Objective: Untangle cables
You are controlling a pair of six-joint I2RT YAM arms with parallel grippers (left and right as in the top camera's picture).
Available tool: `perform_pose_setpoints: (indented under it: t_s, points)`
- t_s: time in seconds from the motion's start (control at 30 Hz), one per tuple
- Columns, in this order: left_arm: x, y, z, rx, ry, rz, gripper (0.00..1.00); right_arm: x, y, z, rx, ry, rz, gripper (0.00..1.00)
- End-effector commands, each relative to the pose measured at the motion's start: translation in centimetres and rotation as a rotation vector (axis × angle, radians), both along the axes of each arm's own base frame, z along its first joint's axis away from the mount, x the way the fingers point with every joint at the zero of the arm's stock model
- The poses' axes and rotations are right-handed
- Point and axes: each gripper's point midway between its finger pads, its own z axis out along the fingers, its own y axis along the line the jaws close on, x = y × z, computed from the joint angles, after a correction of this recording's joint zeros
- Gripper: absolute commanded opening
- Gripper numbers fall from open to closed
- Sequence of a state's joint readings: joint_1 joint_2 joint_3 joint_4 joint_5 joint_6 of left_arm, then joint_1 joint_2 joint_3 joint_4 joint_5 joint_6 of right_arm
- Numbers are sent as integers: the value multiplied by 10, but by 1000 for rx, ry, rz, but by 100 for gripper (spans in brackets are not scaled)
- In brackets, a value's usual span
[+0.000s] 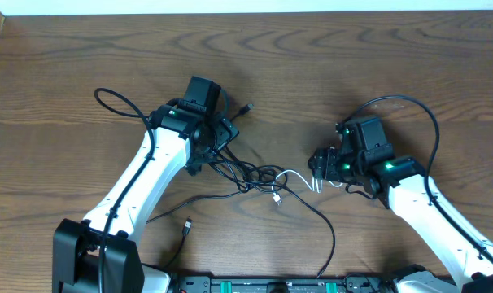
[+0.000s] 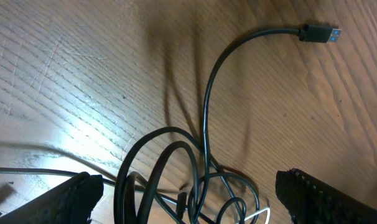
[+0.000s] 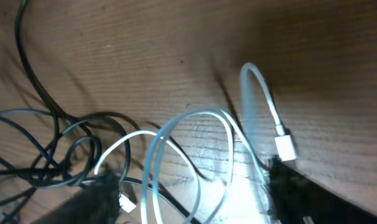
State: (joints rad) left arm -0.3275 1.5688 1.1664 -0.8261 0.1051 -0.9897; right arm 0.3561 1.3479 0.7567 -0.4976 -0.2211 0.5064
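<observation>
The cables (image 1: 248,174) lie as a tangle of thin black cords at the table's middle. A short white cable (image 1: 292,176) loops out of its right side. My left gripper (image 1: 216,149) is open over the tangle's left end. In the left wrist view, black loops (image 2: 176,180) lie between the spread fingers (image 2: 188,200), and one cord ends in a USB plug (image 2: 319,32). My right gripper (image 1: 316,171) is open at the white cable's right end. In the right wrist view, white loops (image 3: 195,155) and a white plug (image 3: 285,148) lie between and beside its fingers (image 3: 195,199).
One black cord runs from the tangle toward the front edge (image 1: 331,241). A loose black plug end (image 1: 187,226) lies at the front left. Thicker robot wires (image 1: 409,102) loop behind the left arm (image 1: 108,98) and over the right arm.
</observation>
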Motion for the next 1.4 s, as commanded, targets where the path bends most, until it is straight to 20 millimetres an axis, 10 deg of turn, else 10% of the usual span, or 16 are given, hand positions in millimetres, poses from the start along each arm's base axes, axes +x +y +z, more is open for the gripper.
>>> perform_pose_setpoints:
  t_s: [0.0, 0.4, 0.77, 0.9, 1.03, 1.37]
  points:
    - [4, 3, 10, 9, -35, -4, 95, 1, 12, 8, 14, -19, 10, 83]
    - [4, 3, 10, 9, -35, -4, 94, -6, 16, -9, -190, -61, 7, 75]
    - [2, 4, 9, 13, -24, -4, 94, -10, 20, -29, -289, -52, 30, 47]
    - [-2, 5, 8, 18, -10, -4, 94, 3, 50, 5, -145, -91, 87, 1]
    - [-2, 5, 8, 18, -7, -4, 95, 22, 58, 52, -88, -179, 167, 1]
    - [-2, 5, 8, 18, -7, -4, 95, 98, -3, 167, -150, -483, 125, 1]
